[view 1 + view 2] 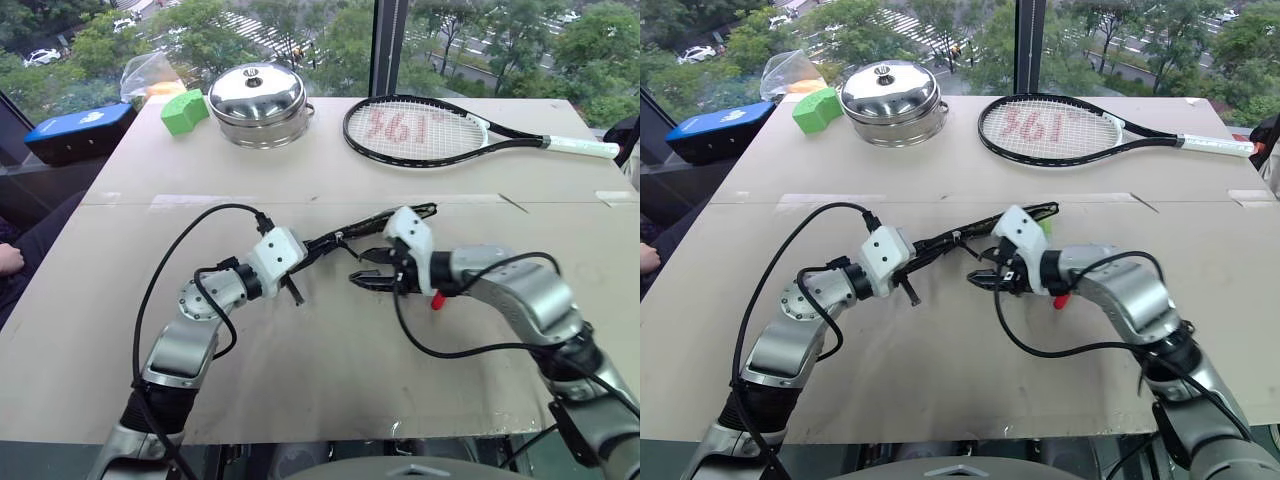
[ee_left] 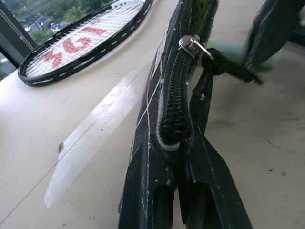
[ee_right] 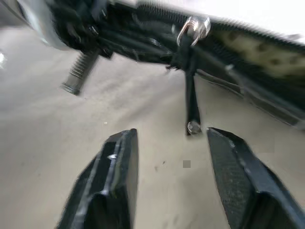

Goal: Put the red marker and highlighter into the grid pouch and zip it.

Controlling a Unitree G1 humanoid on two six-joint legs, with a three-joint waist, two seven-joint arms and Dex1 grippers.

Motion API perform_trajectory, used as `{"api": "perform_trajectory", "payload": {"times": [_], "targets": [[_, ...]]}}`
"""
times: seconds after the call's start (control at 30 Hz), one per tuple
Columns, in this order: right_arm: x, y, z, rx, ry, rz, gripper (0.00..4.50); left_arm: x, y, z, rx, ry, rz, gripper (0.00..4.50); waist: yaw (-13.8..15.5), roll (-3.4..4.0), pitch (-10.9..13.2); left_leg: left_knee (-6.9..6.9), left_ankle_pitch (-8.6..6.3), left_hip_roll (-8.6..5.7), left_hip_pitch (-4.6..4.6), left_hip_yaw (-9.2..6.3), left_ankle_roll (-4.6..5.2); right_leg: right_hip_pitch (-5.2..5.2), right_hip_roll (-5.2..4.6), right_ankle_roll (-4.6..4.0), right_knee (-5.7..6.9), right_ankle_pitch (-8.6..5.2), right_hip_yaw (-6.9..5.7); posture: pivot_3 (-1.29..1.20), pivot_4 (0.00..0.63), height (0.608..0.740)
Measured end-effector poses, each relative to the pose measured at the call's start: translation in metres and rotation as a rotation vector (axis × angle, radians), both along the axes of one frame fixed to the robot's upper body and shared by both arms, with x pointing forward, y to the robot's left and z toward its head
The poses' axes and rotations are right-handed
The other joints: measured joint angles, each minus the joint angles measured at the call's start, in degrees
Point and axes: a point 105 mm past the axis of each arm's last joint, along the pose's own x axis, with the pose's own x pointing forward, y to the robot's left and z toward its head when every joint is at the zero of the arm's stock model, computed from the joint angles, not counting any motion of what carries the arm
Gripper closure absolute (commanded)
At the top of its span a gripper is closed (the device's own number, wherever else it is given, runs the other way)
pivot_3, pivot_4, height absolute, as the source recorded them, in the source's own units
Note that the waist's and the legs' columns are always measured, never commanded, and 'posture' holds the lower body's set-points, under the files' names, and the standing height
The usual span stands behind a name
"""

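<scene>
Nearest in the left eye view, the left gripper (image 1: 297,262) is clamped on one end of the grid pouch (image 1: 375,226), holding it edge-up above the table (image 1: 300,370); the right gripper (image 1: 368,268) hangs beside it with fingers parted, grasping nothing. The red marker (image 1: 437,299) peeks out beneath the right wrist. A tennis racket (image 1: 430,130), steel pot (image 1: 258,103) and green block (image 1: 183,110) lie far back. In the left wrist view, the fingers pinch the pouch's zipper (image 2: 175,109) end (pull ring further along). In the right wrist view, the pull cord (image 3: 191,102) dangles between the spread fingertips (image 3: 119,162).
</scene>
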Motion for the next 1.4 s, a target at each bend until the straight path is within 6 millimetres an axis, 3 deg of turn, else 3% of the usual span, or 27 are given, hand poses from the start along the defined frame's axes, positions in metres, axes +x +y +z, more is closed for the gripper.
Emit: {"api": "perform_trajectory", "payload": {"times": [0.13,0.27,0.53,0.63,0.8,0.93,1.03,1.27,1.3,1.4], "targets": [[0.006,-0.011,0.017,0.094,-0.006,-0.104,4.41,0.0,0.0,0.001,-0.007,-0.004,-0.005,4.5,-0.1,0.0,0.0,-0.01,-0.03,0.02,0.04,0.0,0.04,0.0,0.02,-0.01,0.02,-0.01,0.03,0.0,0.15,0.74],[0.021,-0.025,0.027,0.156,-0.012,-0.256,4.41,-0.001,-0.001,0.001,-0.007,-0.011,-0.013,4.5,0.1,0.02,0.0,0.0,-0.03,0.0,0.01,0.0,0.04,-0.01,0.01,-0.01,0.03,-0.01,0.01,0.0,0.15,0.74],[0.049,-0.033,0.011,0.03,-0.028,-0.387,4.41,-0.001,-0.003,-0.002,-0.002,-0.01,-0.036,4.5,-0.1,0.04,0.0,-0.02,-0.01,-0.02,0.01,0.04,0.03,-0.02,0.03,-0.01,0.01,-0.01,0.04,0.0,0.15,0.74],[0.055,-0.022,0.002,-0.131,-0.155,-0.331,4.41,-0.002,-0.005,-0.001,-0.001,-0.013,-0.045,4.5,-0.2,0.04,0.0,-0.03,-0.01,-0.02,0.03,0.07,0.03,-0.02,0.04,0.0,0.01,-0.01,0.06,0.0,0.15,0.74],[0.055,0.015,-0.012,-0.374,-0.479,-0.095,4.41,-0.002,-0.007,-0.002,0.006,-0.016,-0.054,4.5,-0.3,0.05,0.0,-0.03,0.05,-0.02,0.03,0.07,-0.08,-0.03,0.06,0.04,0.0,-0.03,0.07,0.0,0.15,0.74],[0.063,0.024,-0.015,-0.537,-0.737,0.028,4.41,-0.002,-0.005,-0.004,0.028,-0.016,-0.047,4.5,-0.1,0.02,0.1,-0.01,0.13,-0.02,0.03,0.11,-0.22,-0.02,0.04,0.08,-0.04,-0.05,0.08,0.0,0.15,0.74],[0.071,0.022,-0.018,-0.617,-0.862,0.076,3.62,-0.002,-0.003,-0.006,0.041,-0.015,-0.033,4.5,-0.2,0.0,0.1,-0.01,0.16,0.0,0.03,0.14,-0.26,-0.02,0.04,0.04,-0.04,-0.03,0.09,0.0,0.15,0.74],[0.072,0.021,-0.013,-0.619,-0.897,0.099,0.3,0.0,-0.001,-0.006,0.041,-0.015,-0.014,4.5,-0.1,0.01,0.1,-0.02,0.19,0.03,0.03,0.13,-0.32,-0.02,0.05,0.03,-0.04,-0.02,0.07,0.0,0.15,0.74],[0.073,0.018,-0.01,-0.61,-0.896,0.081,0.04,0.0,0.001,-0.007,0.041,-0.012,-0.008,4.5,0.0,0.01,0.1,-0.02,0.19,0.03,0.03,0.13,-0.32,-0.02,0.04,0.03,-0.04,-0.02,0.07,0.0,0.15,0.74],[0.073,0.011,-0.001,-0.582,-0.877,0.031,0.04,0.003,0.005,-0.008,0.039,-0.002,0.014,4.5,-0.1,0.01,0.1,-0.02,0.19,0.03,0.04,0.13,-0.32,-0.02,0.04,0.03,-0.04,-0.02,0.08,0.0,0.15,0.74]]}}
